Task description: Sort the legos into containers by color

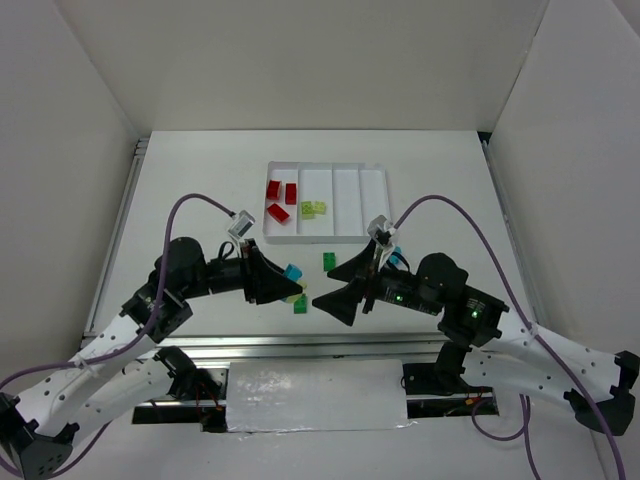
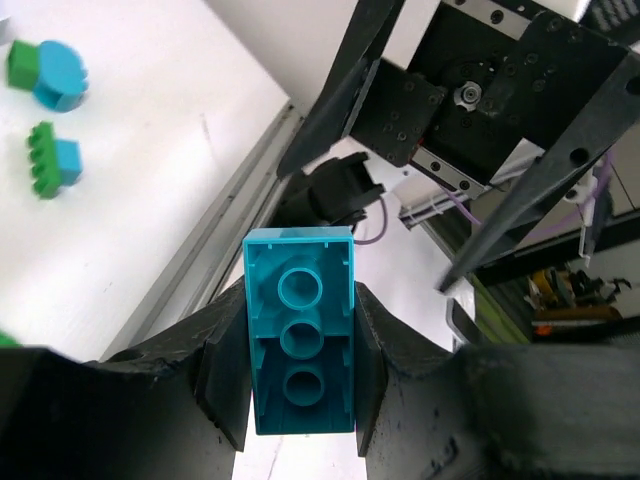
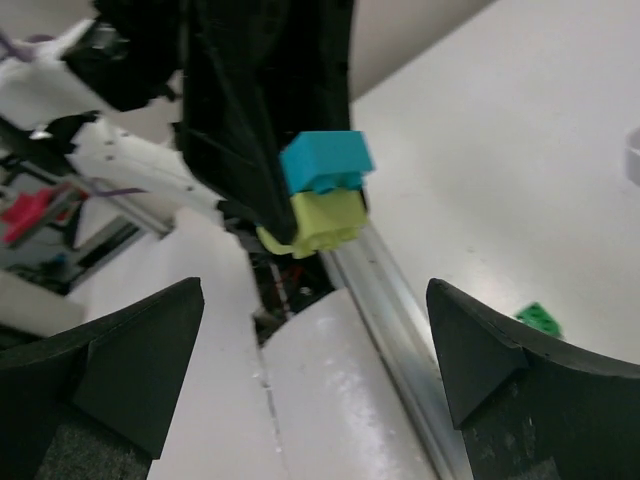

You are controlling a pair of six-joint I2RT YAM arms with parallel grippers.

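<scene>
White matte table (image 1: 200, 200) between plain walls (image 1: 300, 60) carries a shallow four-compartment tray (image 1: 376, 172); glossy red bricks (image 1: 280, 193) lie in its leftmost compartment, yellow-green ones (image 1: 313, 209) in the next. Left pincer (image 2: 300, 345) is clenched on a smooth rectangular cyan brick (image 2: 300, 300), three round tubes in its hollow underside, near the table's front rail (image 1: 330, 345); right pincer (image 3: 315, 300) gapes wide, grasping nothing.

The right hand (image 3: 312, 300) has its two black fingers (image 3: 120, 350) spread wide with nothing between them. To its left, the left hand (image 3: 262, 190) grips a cyan brick (image 3: 328, 160) that has a pale yellow-green brick (image 3: 325, 222) stuck beneath it. A small green brick (image 3: 537, 318) lies on the white surface (image 3: 520, 150), just beyond the metal rail (image 3: 385, 285) along its near edge.
</scene>
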